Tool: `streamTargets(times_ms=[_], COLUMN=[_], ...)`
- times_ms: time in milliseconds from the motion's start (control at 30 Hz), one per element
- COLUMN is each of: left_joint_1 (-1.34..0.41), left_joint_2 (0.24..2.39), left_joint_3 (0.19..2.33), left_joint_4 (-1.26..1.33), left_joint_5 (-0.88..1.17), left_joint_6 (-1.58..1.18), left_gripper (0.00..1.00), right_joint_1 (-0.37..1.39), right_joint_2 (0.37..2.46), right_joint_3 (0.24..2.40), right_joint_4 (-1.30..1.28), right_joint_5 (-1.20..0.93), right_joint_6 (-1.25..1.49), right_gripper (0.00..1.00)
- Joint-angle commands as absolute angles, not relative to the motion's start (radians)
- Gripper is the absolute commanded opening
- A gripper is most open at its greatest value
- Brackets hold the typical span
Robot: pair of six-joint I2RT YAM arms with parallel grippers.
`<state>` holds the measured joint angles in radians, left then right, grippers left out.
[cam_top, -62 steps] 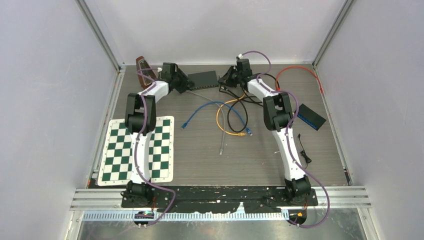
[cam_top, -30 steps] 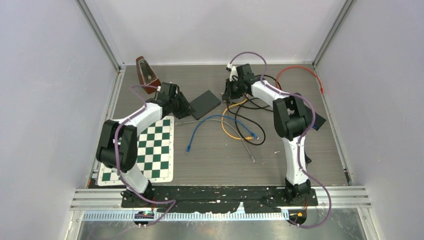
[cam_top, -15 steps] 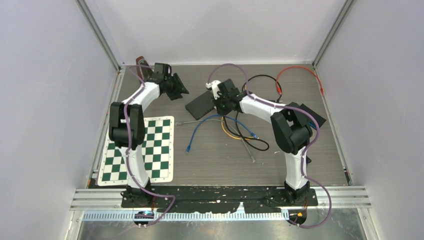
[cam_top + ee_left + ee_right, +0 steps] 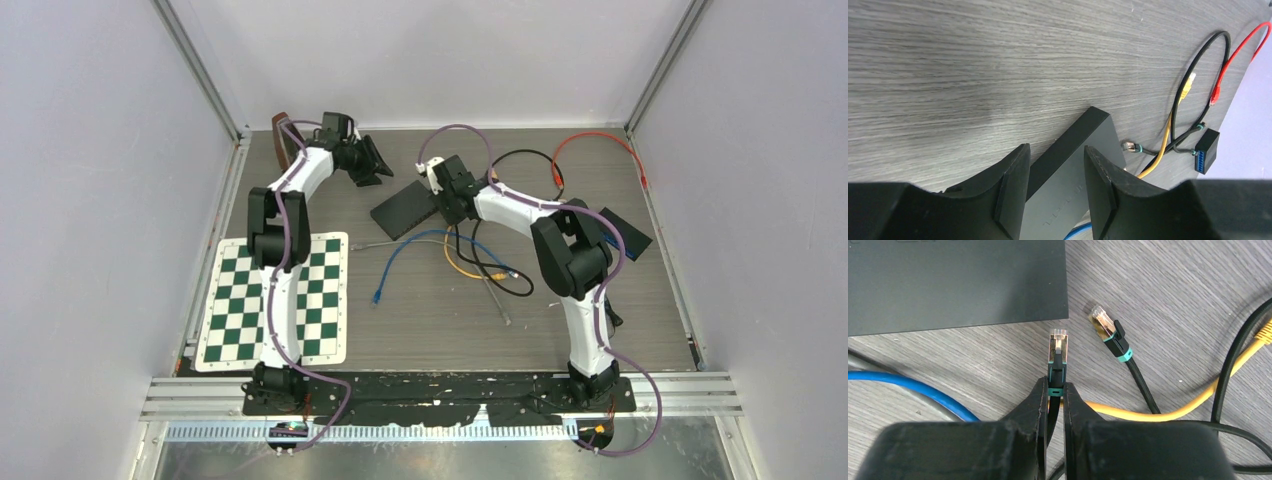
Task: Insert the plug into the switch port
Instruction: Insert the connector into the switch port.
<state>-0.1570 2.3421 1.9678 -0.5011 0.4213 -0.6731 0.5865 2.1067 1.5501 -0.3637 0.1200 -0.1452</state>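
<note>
- Top view: high above the near edge, looking down over the whole table [image 4: 430,320].
- Left wrist: low, close, facing the black box [image 4: 1068,170].
- Right wrist: close, looking down (same box along its top edge).

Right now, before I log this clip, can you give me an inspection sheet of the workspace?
Surface: grey wood-grain table.
Job's things: black switch lies flat; plug not inserted, just off its corner.
Clutter: checkerboard mat, dark box with blue ports.
Claws: left claw open, empty; right claw shut on plug.
Cables: blue cable, yellow cable, red cable loose; second plug lies free.
Surroundings: plain walls, metal frame.
</note>
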Motion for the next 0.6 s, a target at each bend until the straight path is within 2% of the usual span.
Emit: streamTargets(times_ms=[0,300,567], left_joint_1=[-0.159,-0.183,-0.202], left_joint_2=[2.371,2.419,2.365], left_joint_3=[2.002,2.007,1.872], left_joint_4=[-0.502,-0.546,-0.545], left_joint_5=[0.504,0.619,0.687], left_joint_6=[-0.682,-0.669,-0.601], left_gripper=[0.46,0.46,0.45], right_joint_1=[0.588,0.611,0.618], right_joint_2=[2.138,2.125,2.039], right_joint_3=[1.620,1.551,1.379], right_joint_4=[-0.392,-0.270,-0.030], right_joint_5=[0.102,0.068,-0.033], right_joint_6=[-0.161,-0.133,-0.154], right_gripper=[0.05,0.05,0.05])
